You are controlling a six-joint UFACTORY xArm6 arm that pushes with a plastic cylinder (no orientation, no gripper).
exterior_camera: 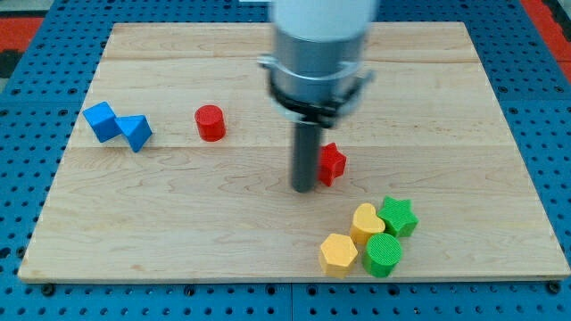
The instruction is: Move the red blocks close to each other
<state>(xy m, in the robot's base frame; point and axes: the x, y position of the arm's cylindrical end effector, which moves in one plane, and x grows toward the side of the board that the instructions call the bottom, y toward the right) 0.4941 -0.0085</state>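
My tip (304, 189), a bare rod end effector pinching nothing, touches the red star's (332, 163) left side; I should circle right, then push it left toward the red cylinder (211, 122).

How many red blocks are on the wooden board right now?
2. The red cylinder block sits left of centre, near the blue blocks. The red star-shaped block sits near the middle, right beside my tip, partly hidden by the rod.
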